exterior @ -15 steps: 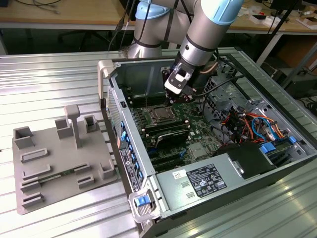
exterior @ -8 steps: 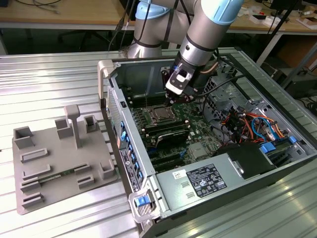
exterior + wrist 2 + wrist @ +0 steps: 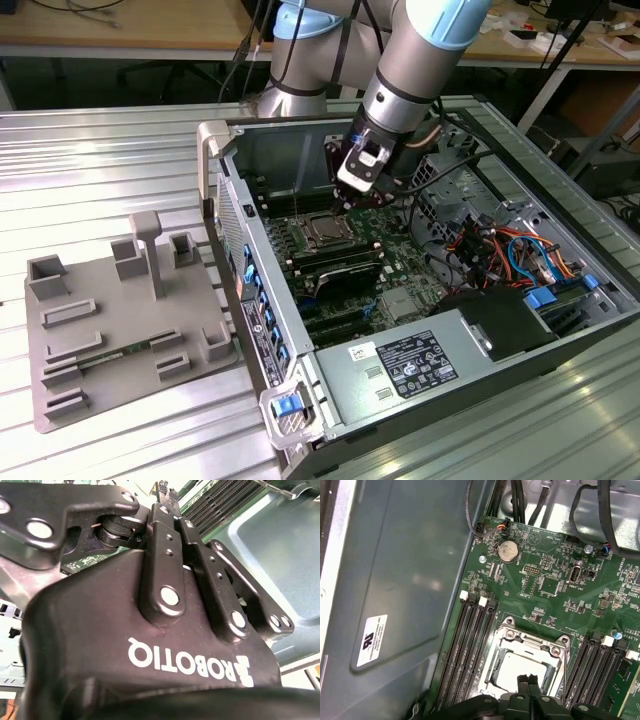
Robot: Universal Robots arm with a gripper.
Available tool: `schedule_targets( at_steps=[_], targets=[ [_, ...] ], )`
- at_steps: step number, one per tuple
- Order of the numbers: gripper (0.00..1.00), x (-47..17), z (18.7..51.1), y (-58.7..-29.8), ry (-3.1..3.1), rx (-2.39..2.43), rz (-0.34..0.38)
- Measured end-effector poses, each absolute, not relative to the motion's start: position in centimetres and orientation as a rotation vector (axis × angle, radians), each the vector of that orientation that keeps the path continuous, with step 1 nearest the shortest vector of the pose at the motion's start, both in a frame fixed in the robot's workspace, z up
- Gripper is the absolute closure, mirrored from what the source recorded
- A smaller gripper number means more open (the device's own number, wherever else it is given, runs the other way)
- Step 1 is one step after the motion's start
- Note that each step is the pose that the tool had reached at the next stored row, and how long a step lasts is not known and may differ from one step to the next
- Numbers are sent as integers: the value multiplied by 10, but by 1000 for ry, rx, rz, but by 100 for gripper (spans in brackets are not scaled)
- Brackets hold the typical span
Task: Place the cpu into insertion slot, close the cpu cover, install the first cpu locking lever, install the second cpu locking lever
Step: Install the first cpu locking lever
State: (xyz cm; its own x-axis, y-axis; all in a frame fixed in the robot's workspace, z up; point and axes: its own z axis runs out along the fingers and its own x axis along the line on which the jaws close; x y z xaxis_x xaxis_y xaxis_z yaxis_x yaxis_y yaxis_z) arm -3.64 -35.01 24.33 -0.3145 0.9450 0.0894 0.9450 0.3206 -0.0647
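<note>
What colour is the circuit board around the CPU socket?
Green; the circuit board shows best in the first wrist view.

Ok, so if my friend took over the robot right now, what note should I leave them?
Gripper: shut, holding nothing that I can see, hovering close over the cpu.
Cpu: lying flat in its place on the green board.
Cpu cover: looks lowered around the chip.
Done: chip placed, and the cover seems closed.
Left: the two locking levers. I cannot tell whether either is latched.
</note>
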Motion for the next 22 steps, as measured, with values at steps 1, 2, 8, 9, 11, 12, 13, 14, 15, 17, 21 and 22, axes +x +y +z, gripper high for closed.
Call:
schedule_targets(
  at_steps=[1, 2, 8, 9, 11, 12, 13, 14, 15, 17, 21, 22],
  targets=[
    [89, -36, 243, -350, -2465, -1764, 1],
    [89, -36, 243, -350, -2471, -1755, 2],
    [89, -36, 243, -350, -2551, -1637, 9],
    [89, -36, 243, -350, -2563, -1619, 11],
    [89, -36, 243, -350, -2569, -1608, 11],
    [89, -36, 243, -350, -2574, -1601, 12],
    [89, -36, 243, -350, -2579, -1593, 12],
    [89, -36, 243, -350, -2582, -1588, 13],
    [89, -36, 243, -350, -2584, -1584, 13],
    [89, -36, 243, -350, -2589, -1576, 13],
    [89, -36, 243, -350, -2599, -1561, 14],
    [89, -36, 243, -350, -2601, -1557, 15]
  ],
)
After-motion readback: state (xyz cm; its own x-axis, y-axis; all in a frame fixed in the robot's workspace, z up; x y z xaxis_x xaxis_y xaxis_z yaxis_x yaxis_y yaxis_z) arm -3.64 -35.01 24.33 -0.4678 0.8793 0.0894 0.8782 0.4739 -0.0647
